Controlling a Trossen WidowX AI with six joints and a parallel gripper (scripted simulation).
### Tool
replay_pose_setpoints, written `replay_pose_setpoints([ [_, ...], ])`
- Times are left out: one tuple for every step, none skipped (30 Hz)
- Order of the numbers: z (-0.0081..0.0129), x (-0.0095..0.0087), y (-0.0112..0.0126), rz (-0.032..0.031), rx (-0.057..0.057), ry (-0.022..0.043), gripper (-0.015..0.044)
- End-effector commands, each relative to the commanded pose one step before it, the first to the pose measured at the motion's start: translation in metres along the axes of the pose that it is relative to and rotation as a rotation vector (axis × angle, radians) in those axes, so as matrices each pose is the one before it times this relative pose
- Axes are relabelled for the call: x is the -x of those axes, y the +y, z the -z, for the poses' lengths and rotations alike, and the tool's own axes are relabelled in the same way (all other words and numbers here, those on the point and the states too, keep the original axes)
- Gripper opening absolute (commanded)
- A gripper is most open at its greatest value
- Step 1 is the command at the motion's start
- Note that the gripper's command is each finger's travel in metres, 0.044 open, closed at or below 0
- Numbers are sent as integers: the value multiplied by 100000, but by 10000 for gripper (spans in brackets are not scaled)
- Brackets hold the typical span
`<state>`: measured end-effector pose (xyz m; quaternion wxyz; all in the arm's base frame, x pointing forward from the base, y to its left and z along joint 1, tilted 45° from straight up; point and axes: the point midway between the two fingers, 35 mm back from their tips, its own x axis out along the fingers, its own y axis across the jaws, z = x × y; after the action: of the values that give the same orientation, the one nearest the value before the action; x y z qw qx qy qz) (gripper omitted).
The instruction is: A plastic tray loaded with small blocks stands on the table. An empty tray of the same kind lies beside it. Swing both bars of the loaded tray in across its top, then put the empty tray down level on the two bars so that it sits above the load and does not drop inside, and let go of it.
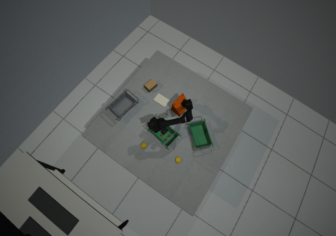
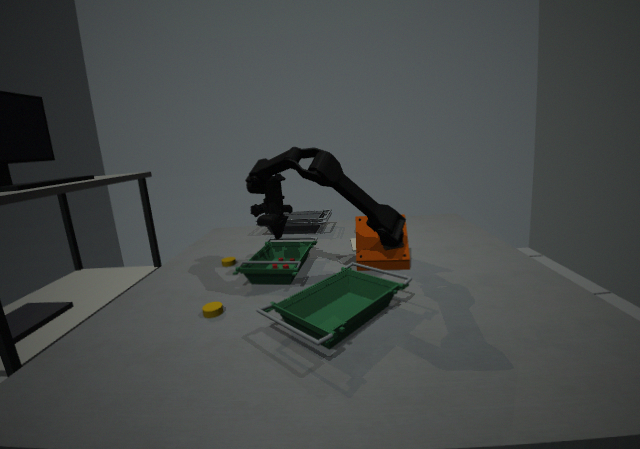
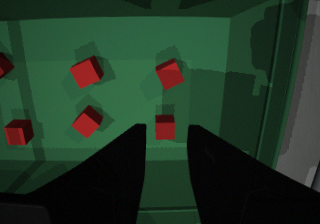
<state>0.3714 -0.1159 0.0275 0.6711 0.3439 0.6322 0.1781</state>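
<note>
The gripper [image 3: 166, 164] hangs over the far end of the loaded tray [image 2: 258, 273], jaws nearly together, nothing between them. Six red blocks [image 3: 87, 72] show beneath and beyond the fingertips; one sits right in the gap. The one empty green tray [image 2: 336, 304] lies well off to the side.

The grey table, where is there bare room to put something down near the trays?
Bare patches: in front of the empty green plastic tray, and between the two yellow discs. It is crowded around the block-loaded green tray, with the black gripper above it and the orange arm base beside.
</note>
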Motion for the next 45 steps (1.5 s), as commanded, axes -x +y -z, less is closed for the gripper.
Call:
replay_pose_setpoints([
  [372, 301, -6657, 419, 1996, -915, 82],
  [413, -90, -1833, -420, 473, 92, 82],
  [394, -88, -1430, -404, 397, 60, 82],
  [265, -60, -848, -273, 249, 29, 82],
  [93, -21, -281, -96, 85, 8, 82],
  [0, 0, 0, 0, 0, 0, 82],
  [0, 0, 0, 0, 0, 0, 82],
  [0, 0, 0, 0, 0, 0, 82],
  [0, 0, 0, 0, 0, 0, 82],
  [0, 0, 0, 0, 0, 0, 82],
  [0, 0, 0, 0, 0, 0, 82],
  [0, 0, 0, 0, 0, 0, 82],
  [0, 0, 0, 0, 0, 0, 82],
  [-6, -71, -2, 1, 0, -2, 82],
  [-13, -144, -5, 2, 0, -4, 82],
  [-17, -204, -6, 2, 0, -5, 82],
  [-20, -266, -7, 2, 1, -6, 82],
  [-22, -332, -7, 0, 1, -8, 82],
  [-22, -396, -7, -3, 2, -8, 82],
  [-19, -436, -4, -7, 3, -8, 82],
  [-14, -445, -2, -11, 3, -7, 82],
  [-8, -445, 1, -15, 4, -6, 82],
  [-2, -444, 4, -20, 5, -5, 82],
  [4, -443, 7, -24, 5, -3, 82],
  [10, -442, 10, -28, 6, -2, 82],
  [16, -441, 13, -32, 6, 0, 82],
  [22, -439, 15, -36, 7, 1, 82],
  [28, -437, 18, -40, 7, 3, 82],
  [27, -357, 17, -36, 6, 3, 82],
  [18, -215, 11, -23, 4, 3, 82],
  [6, -72, 4, -8, 1, 1, 82],
  [0, 0, 0, 0, 0, 0, 82],
  [0, 0, 0, 0, 0, 0, 82],
  [-5, 144, 73, 3, -2, 2, 82],
  [-7, 239, 122, 5, -4, 3, 82],
  [-8, 357, 184, 6, -5, 5, 82],
  [-4, 508, 264, 7, -8, 8, 82],
  [3, 486, 257, 6, -8, 8, 82],
  [9, 444, 238, 4, -7, 8, 82],
  [8, 336, 205, 1, -6, 7, 82],
  [3, 207, 213, -5, -5, 5, 82],
  [0, 117, 163, -5, -3, 4, 82],
  [0, 128, 215, -8, -4, 5, 82],
  [-1, 143, 288, -12, -5, 6, 82],
  [-1, 136, 337, -15, -6, 6, 82],
])
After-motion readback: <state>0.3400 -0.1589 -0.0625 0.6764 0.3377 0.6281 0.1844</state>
